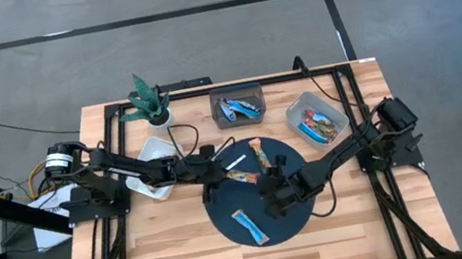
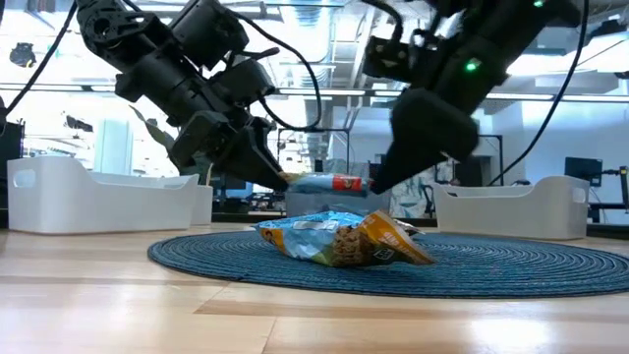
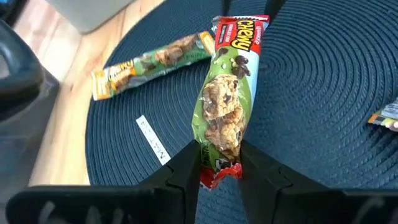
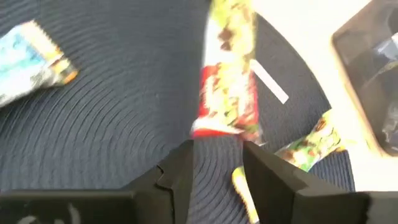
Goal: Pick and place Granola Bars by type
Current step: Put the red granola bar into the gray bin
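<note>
Pale wooden slats make up the table top [image 1: 167, 253], framed by black rails, with a round dark-blue woven mat [image 1: 298, 222] lying at its middle. Beyond the table, the high view shows grey floor crossed by dark lines; the low view looks into a bright room with ceiling pipework, monitors and stands.

Above the mat, the left gripper [image 3: 219, 163] pinches one end of a red-and-green wrapped granola bar [image 3: 227, 99], its fingers pressed against the wrapper and the bar lifted clear of the weave. The right gripper [image 4: 217, 163] faces the bar's other end with its fingers spread, the red end of the wrapper just in front of them; whether they touch it cannot be told.

A blue wrapped bar [image 1: 250, 227] lies on the near part of the mat, and an orange-green wrapped bar [image 1: 260, 155] on its far part beside a thin white stick [image 1: 235, 162]. At the table's far edge, a dark rectangular bin [image 1: 235, 92] holds blue bars, a clear grey bin [image 1: 336, 102] holds mixed bars, and a white bin [image 1: 152, 149] sits near a small green potted plant [image 1: 149, 98].
</note>
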### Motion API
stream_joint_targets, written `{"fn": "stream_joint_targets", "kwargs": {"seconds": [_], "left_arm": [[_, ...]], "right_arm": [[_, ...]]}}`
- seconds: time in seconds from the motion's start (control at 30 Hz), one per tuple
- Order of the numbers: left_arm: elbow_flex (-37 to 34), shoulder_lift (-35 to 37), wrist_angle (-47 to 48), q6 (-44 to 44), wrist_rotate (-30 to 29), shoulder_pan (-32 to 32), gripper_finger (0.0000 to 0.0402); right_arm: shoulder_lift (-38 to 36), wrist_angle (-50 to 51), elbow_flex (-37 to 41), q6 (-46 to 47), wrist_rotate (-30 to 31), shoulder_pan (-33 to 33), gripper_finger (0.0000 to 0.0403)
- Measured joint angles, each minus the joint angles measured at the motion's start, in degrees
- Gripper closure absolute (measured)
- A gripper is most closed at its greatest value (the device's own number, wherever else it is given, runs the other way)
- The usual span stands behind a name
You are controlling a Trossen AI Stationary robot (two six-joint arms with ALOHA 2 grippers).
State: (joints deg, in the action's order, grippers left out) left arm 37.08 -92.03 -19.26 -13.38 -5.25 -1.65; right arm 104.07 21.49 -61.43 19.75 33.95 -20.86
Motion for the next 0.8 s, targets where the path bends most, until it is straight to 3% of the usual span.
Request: {"fn": "stream_joint_targets", "kwargs": {"seconds": [0.1, 0.37, 0.57, 0.67, 0.8], "left_arm": [[0.0, 0.0, 0.96, 0.3, -0.15, -0.01, 0.0308], [0.0, 0.0, 1.15, 0.9, -0.13, -0.02, 0.0248], [0.0, 0.0, 1.33, 2.07, -0.13, -0.02, 0.0222], [0.0, 0.0, 2.16, 2.07, 0.09, -0.02, 0.0221], [0.0, 0.0, 6.55, -1.45, 6.01, -0.02, 0.0223]], "right_arm": [[0.0, -1.82, 0.0, -1.72, -1.17, 1.29, 0.0231], [0.24, -9.11, -0.06, -6.73, -11.05, 5.01, 0.014], [0.26, -11.33, -0.07, -6.71, -11.77, 6.88, 0.0132], [0.26, -15.09, -0.07, -7.44, -15.44, 7.56, 0.0132], [0.26, -18.13, -0.07, -9.18, -19.71, 7.85, 0.0132]]}}
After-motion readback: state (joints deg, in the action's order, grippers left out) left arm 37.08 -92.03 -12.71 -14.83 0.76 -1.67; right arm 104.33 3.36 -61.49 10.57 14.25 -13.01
